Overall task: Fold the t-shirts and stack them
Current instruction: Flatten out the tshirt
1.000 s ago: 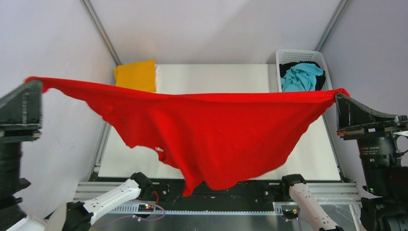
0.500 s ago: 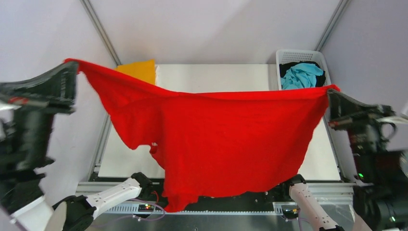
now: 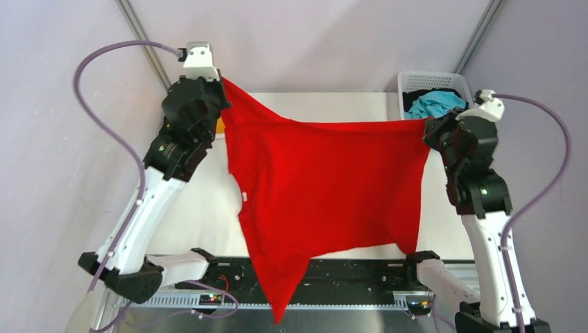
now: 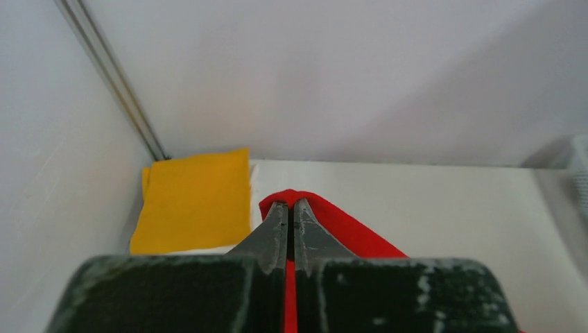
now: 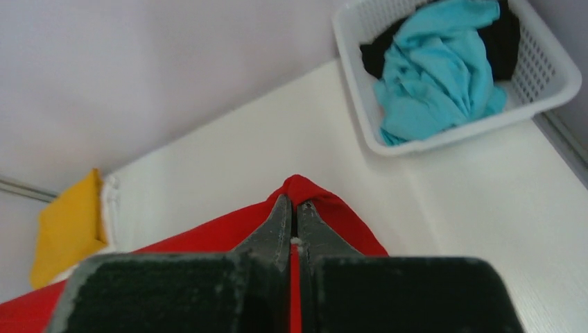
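Observation:
A bright red t-shirt hangs spread in the air between both arms, its lower point dangling past the table's near edge. My left gripper is shut on its upper left corner. My right gripper is shut on its upper right corner. A folded orange-yellow t-shirt lies at the table's far left corner, mostly hidden behind the left arm in the top view. A turquoise t-shirt and a black one lie crumpled in the basket.
The white lattice basket stands at the far right corner of the white table. Grey walls close in on three sides. The arm bases and a metal rail run along the near edge.
Both arms have swung inward and toward the back of the table. The red t-shirt, stretched wide a second ago, now hangs narrower and longer between them.

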